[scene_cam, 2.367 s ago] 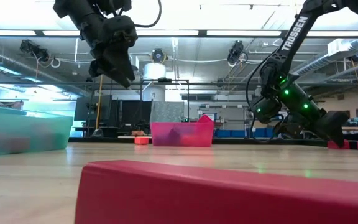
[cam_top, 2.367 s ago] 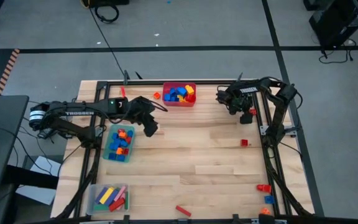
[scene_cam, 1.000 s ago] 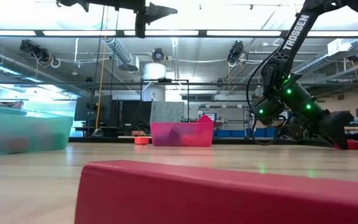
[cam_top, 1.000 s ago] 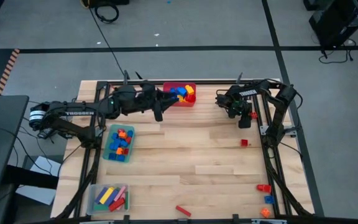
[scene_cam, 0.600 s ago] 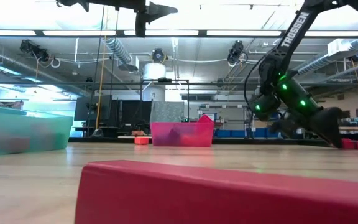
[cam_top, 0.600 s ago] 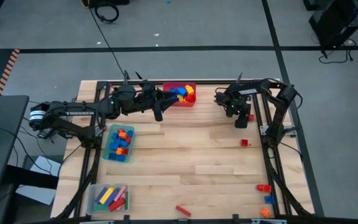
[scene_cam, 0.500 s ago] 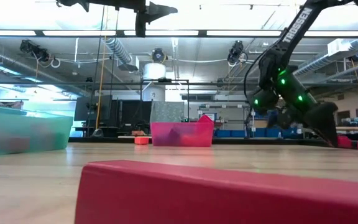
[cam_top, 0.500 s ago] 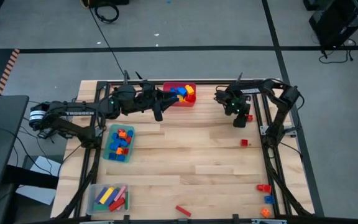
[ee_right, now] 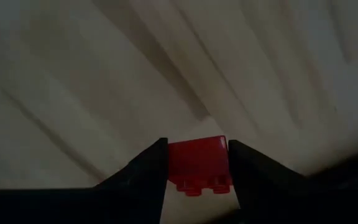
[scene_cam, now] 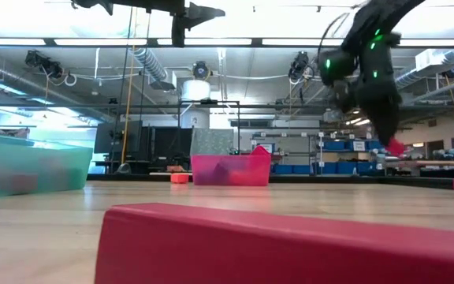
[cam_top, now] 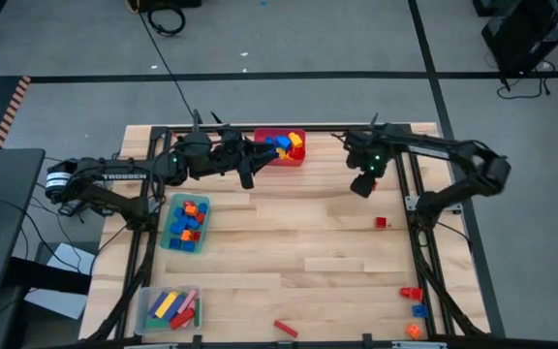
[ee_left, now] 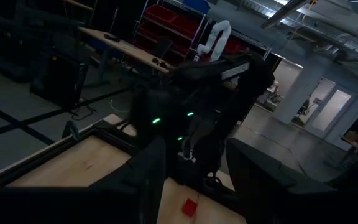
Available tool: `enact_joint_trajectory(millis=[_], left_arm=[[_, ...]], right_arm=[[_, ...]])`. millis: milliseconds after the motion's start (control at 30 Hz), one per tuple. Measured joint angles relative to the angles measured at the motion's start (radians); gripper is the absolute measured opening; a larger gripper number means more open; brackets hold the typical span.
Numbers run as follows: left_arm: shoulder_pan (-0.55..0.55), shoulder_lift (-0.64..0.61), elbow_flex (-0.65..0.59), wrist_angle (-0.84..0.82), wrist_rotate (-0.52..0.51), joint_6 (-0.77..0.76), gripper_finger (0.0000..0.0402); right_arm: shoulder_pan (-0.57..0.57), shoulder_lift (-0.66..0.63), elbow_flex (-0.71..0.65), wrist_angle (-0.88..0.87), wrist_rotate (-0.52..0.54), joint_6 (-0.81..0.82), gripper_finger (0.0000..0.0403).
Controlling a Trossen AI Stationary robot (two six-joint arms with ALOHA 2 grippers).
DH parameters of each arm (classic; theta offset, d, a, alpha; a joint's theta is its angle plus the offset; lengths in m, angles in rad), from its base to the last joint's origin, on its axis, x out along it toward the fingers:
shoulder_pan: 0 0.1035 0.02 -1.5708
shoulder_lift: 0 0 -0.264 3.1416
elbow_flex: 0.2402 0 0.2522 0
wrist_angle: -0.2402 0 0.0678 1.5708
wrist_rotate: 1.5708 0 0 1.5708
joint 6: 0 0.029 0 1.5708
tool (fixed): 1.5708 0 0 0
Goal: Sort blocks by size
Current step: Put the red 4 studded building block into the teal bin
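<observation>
Right end effector [ee_right: 196, 163]: clamped on a red block [ee_right: 197, 164], raised above the table [cam_top: 337, 242] near its far right side
Left end effector [cam_top: 250, 176]: fingers apart with nothing between them, beside the red bin [cam_top: 260, 155]
Loose blocks [cam_top: 413, 310]: near right corner
Green bin [cam_top: 169, 225]: left side
</observation>
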Motion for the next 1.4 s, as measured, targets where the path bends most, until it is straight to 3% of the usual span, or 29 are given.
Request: enact_joint_trajectory(millis=[367,633,867,1200,1400], left_arm=[[0.000,0.000,0.000,0.000,0.000,0.000,0.0177],[0.000,0.000,0.000,0.000,0.000,0.000,0.0177],[0.000,0.000,0.000,0.000,0.005,0.004,0.0177],[-0.045,0.005,-0.001,0.007,-0.076,0.387,0.0183],[-0.111,0.005,-0.001,0.007,-0.245,0.649,0.0196]], right_arm=[[0.269,-0.300,0.001,0.282,-0.021,0.416,0.0169],[0.427,-0.390,0.001,0.513,0.112,0.571,0.0169],[0.511,-0.394,0.002,0.587,0.229,0.606,0.0169],[0.544,-0.393,0.002,0.730,0.370,0.575,0.0169],[0.529,-0.393,0.002,0.978,0.370,0.493,0.0169]])
